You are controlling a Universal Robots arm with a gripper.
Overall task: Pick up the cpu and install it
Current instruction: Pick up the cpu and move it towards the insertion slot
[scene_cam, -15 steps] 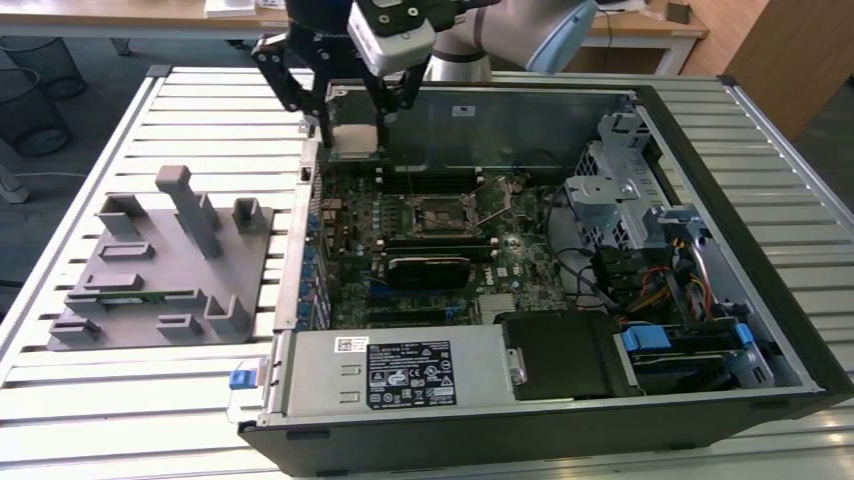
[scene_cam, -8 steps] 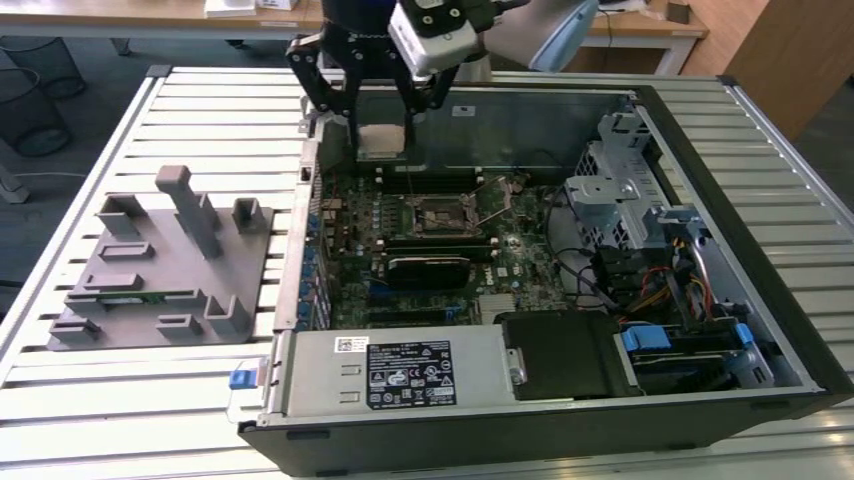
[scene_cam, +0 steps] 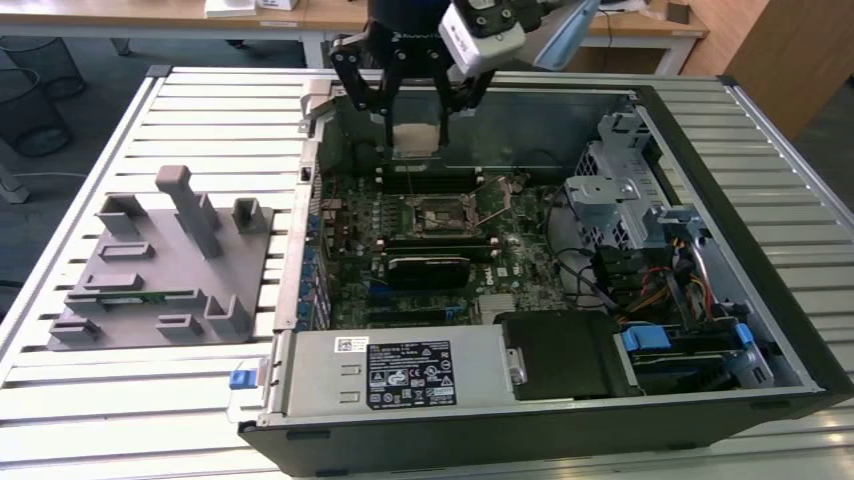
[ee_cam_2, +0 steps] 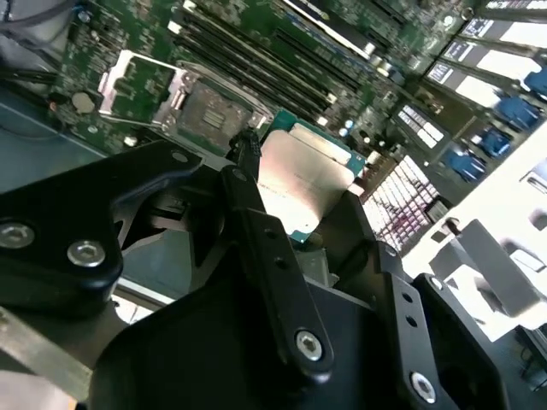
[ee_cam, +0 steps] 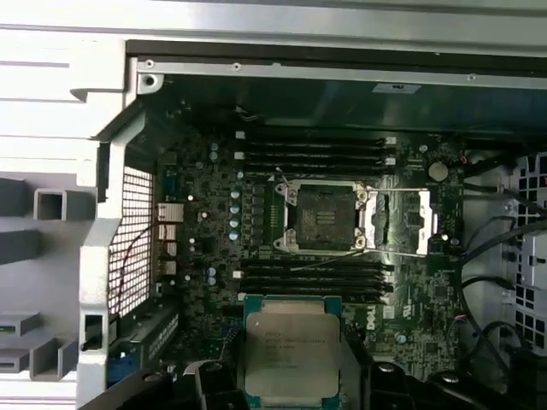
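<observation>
My gripper (scene_cam: 415,140) is shut on the cpu (scene_cam: 415,138), a flat square chip with a silver top and a thin teal rim. It hangs above the far part of the open computer case. In both wrist views the cpu (ee_cam: 291,354) (ee_cam_2: 303,184) sits between the black fingers (ee_cam_2: 256,213). The dark square socket (ee_cam: 325,218) on the motherboard lies open, its metal load plate (ee_cam: 402,222) flipped aside. In the exterior view the socket (scene_cam: 441,213) lies below the gripper and nearer the camera.
The open case (scene_cam: 747,160) stands on a slatted metal table (scene_cam: 200,90). A grey fixture block (scene_cam: 154,265) with a green memory strip lies at the exterior view's left. A power supply (scene_cam: 400,370), drive cage (scene_cam: 627,190) and cables (scene_cam: 641,290) crowd the case.
</observation>
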